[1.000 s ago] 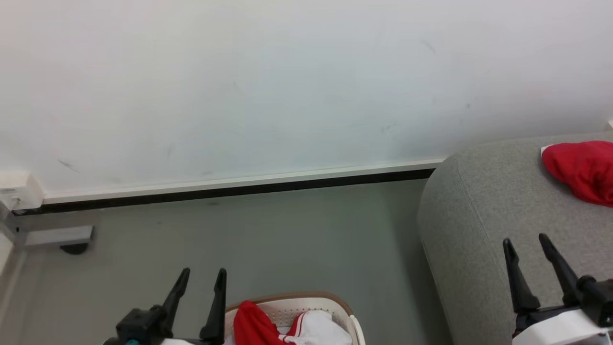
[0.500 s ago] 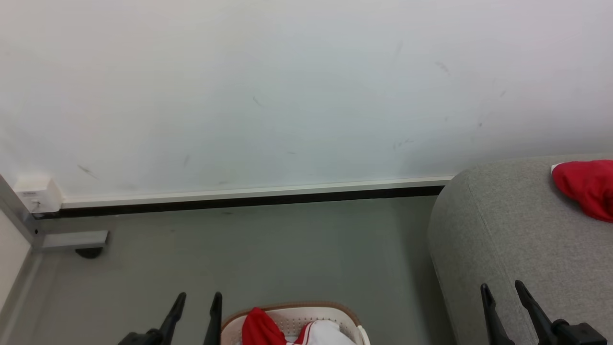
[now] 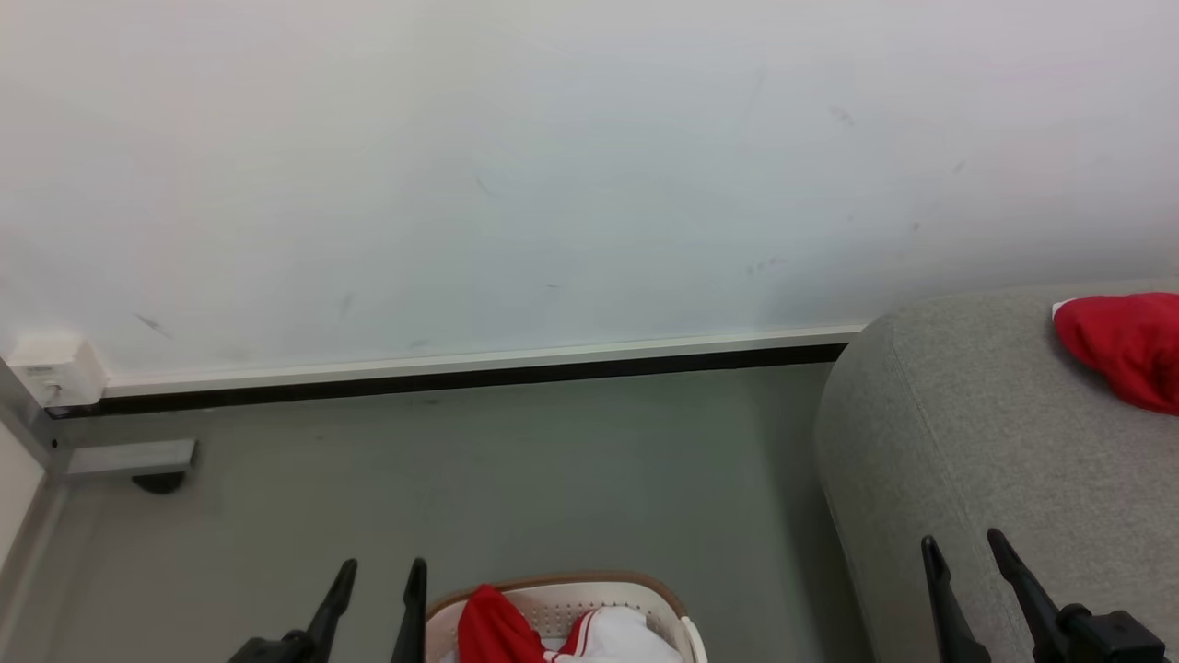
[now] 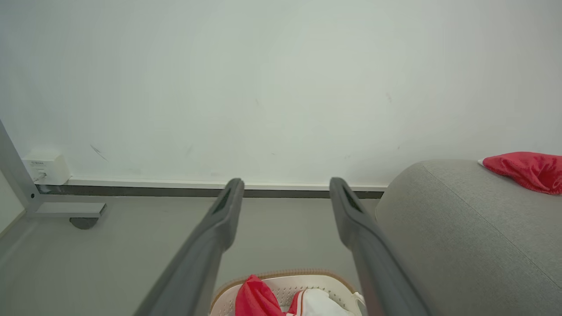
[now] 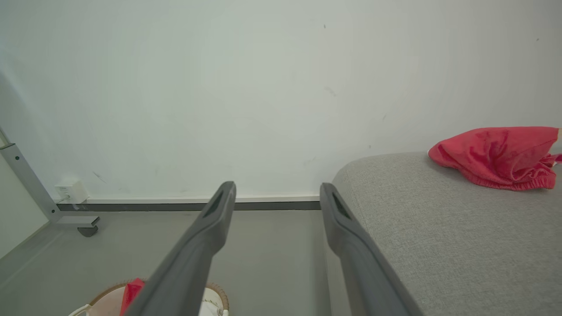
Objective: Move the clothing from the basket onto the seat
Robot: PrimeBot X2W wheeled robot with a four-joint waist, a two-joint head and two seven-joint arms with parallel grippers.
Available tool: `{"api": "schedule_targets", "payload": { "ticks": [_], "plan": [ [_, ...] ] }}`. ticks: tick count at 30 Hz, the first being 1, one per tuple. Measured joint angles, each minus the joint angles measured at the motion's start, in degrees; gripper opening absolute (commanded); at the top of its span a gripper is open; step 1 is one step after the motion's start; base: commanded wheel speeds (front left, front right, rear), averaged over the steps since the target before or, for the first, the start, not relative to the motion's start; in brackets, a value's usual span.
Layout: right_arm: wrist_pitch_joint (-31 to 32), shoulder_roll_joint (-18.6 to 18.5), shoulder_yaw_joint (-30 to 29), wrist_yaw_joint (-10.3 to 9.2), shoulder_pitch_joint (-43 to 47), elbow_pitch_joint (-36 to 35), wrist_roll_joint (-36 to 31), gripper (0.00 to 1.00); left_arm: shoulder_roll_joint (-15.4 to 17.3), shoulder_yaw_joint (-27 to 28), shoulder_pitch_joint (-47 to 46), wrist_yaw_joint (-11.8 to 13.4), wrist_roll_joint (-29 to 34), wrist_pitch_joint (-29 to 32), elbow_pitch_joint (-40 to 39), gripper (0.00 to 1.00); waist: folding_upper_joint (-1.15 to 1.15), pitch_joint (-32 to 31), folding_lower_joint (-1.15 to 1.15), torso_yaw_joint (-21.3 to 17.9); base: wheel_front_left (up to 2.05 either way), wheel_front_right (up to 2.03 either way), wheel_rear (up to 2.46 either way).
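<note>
L gripper (image 3: pixel 382 564): fingers wide apart, nothing betw them. R gripper (image 3: pixel 962 539): same, wide, empty.

Basket (image 3: pixel 571 578) sits on the floor (image 3: pixel 553 479) just right of the L fingers (image 3: pixel 412 608), cut off by the head view's bottom edge. In L wrist view it's low betw the two fingers, which point over it toward the wall (image 3: pixel 553 184). L arm is clearly nearer. R gripper shows against the left side of the seat (image 3: pixel 967 433), well apart from the basket. Judgement: next move = L wrist tilts down, tips drop into the basket from above.

Clothing (image 3: pixel 493 631) in the basket is a crumpled heap: red fold on the left, white panel w/ red-white stripe on the right, red peak about level w/ the brown rim. No clear long axis, it's bunched. Can't tell if 1 or 2 pcs. Looks soft, so prob. pinchable at the red peak.

Farther: the seat to the right, w/ a plain red garment (image 3: pixel 1119 345) on its top by the head view's right edge, white label at its left tip. Skirting (image 3: pixel 461 368) and wall behind.
</note>
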Motion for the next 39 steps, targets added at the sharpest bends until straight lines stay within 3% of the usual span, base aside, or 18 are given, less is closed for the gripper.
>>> {"api": "schedule_targets", "payload": {
  "ticks": [13, 22, 39],
  "plan": [
    [0.0, -1.1, 1.6, 0.0, -3.7, -2.4, -0.7, 1.0, -0.9, -0.9, -3.3, -1.6, 1.1, 0.2, 3.4, 1.0, 0.0, 1.9, 0.0, -4.3, 0.0, 0.0, 0.0],
    [0.0, -1.7, 4.2, 0.0, -9.0, -6.3, -1.0, 1.0, -0.3, -4.8, -10.3, -3.2, 4.0, 4.9, 8.2, 1.0, 0.0, 7.6, 0.01, -9.2, 0.0, 0.0, 0.0],
    [0.0, 0.7, 7.6, 0.0, -15.5, -14.7, -1.1, 1.0, 5.4, -10.3, -23.4, -6.6, 9.1, 17.7, 30.1, 1.0, 0.0, 22.7, 0.02, -22.1, 0.0, 0.0, 0.0]
  ]
}}
